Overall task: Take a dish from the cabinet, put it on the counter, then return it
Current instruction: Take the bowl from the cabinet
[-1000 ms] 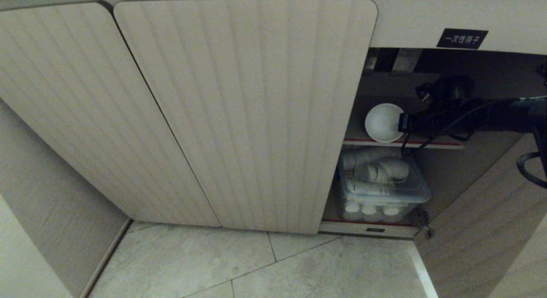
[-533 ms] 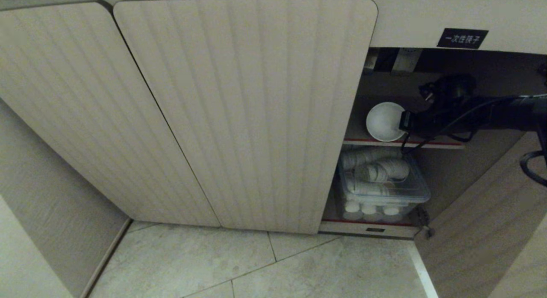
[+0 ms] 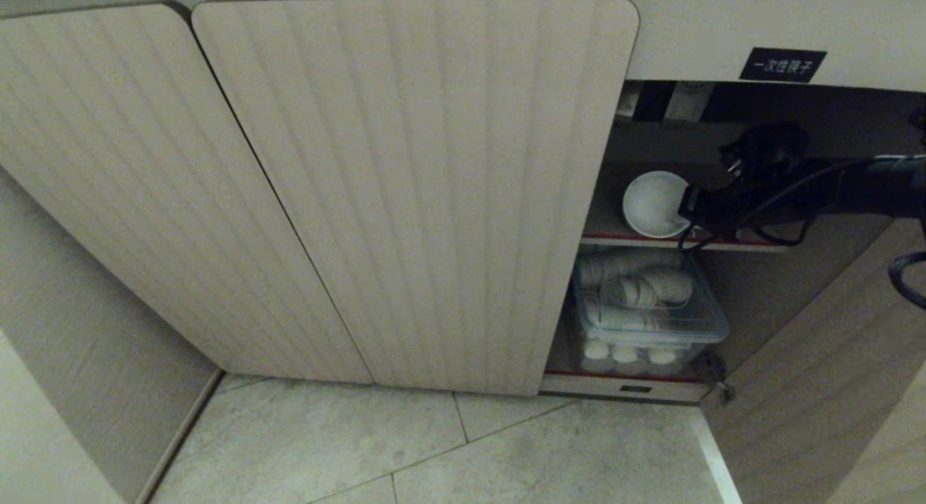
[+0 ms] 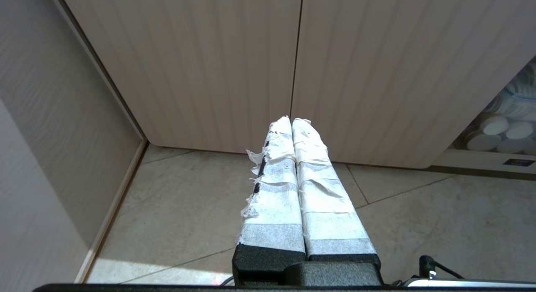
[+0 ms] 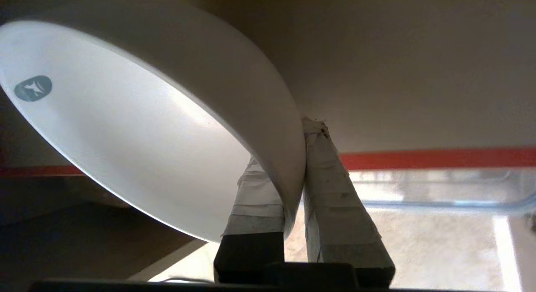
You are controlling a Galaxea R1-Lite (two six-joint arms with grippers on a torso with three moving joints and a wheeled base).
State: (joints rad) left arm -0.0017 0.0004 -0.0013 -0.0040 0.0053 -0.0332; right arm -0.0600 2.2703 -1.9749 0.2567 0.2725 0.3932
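Beige fluted wood-grain cabinet (image 3: 405,193), right door open; small round white ceramic bowl (image 3: 653,204) tilted above the red-edged upper shelf's (image 3: 738,241) front edge. Pinched at its rim by the tape-wrapped right gripper (image 5: 295,174); left gripper (image 4: 292,123) closed, idle in front of the cabinet doors. Probably mid-withdrawal: next, clear the shelf edge, lift toward the counter.

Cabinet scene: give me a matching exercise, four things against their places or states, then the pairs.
Things:
1. white bowl
2. clear plastic bin
3. left gripper
4. black label

Places or states:
A. shut, empty, above the floor tiles
B. on the cabinet front above the open compartment
C. rim pinched by the right gripper, at the red-edged upper shelf
D. lower compartment, full of white dishes

Pairs: 1-C, 2-D, 3-A, 4-B
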